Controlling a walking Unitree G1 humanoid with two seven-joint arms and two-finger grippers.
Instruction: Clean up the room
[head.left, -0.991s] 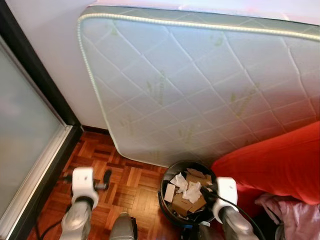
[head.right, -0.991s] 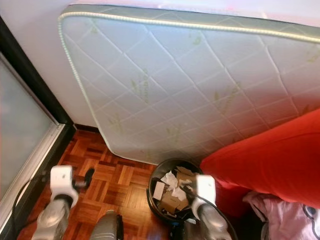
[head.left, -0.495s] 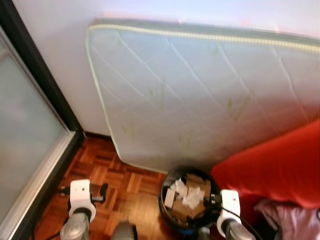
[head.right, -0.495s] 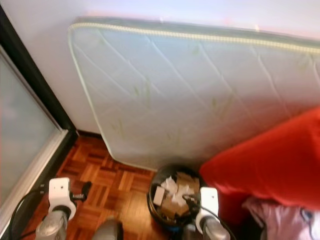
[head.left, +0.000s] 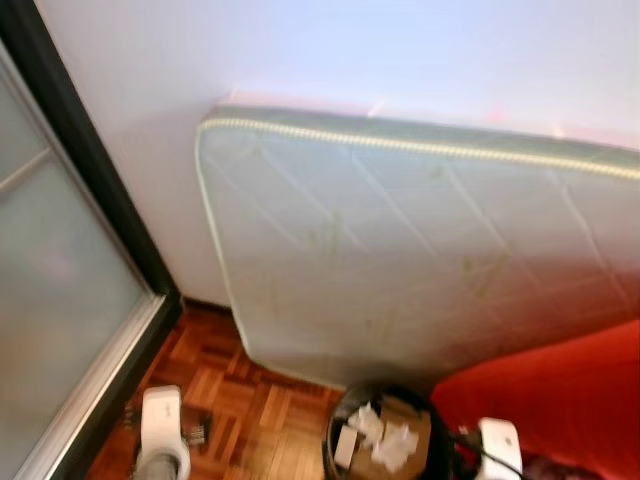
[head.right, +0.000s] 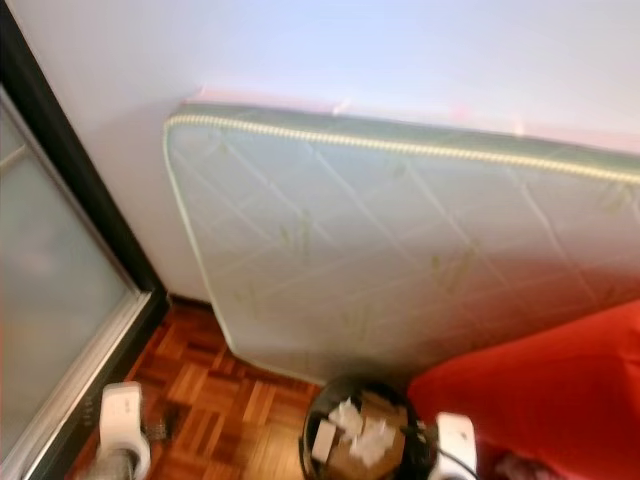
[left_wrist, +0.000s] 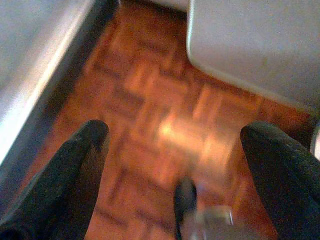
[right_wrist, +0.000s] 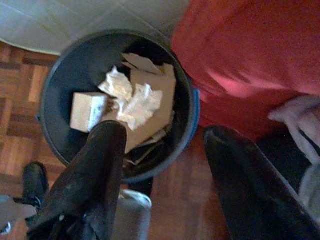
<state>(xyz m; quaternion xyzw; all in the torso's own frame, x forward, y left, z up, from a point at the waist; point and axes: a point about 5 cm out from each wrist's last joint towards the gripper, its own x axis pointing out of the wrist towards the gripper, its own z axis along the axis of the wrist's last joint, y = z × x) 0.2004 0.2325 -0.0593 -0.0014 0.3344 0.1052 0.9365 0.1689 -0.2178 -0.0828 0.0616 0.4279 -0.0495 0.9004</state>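
Note:
A round dark bin (head.left: 340, 440) stands on the parquet floor at the foot of a leaning mattress, holding crumpled white paper (right_wrist: 131, 100), a small white box (right_wrist: 87, 111) and brown cardboard. My right gripper (right_wrist: 165, 145) hangs open just above the bin's rim (right_wrist: 190, 107), nothing between its fingers. My left gripper (left_wrist: 175, 142) is open over bare parquet, empty. Both white wrists show at the bottom of the eye views, the left wrist (head.left: 162, 418) and the right wrist (head.left: 497, 440).
A quilted white mattress (head.left: 420, 260) leans against the wall. A red cover (head.left: 560, 400) lies to the right of the bin. A dark-framed frosted glass door (head.left: 60, 300) runs along the left. Pale fabric (right_wrist: 295, 120) lies beside the red cover.
The whole view has tilted upward, so more wall shows and the arms and bin have sunk to the bottom edge. The bin's contents look unchanged.

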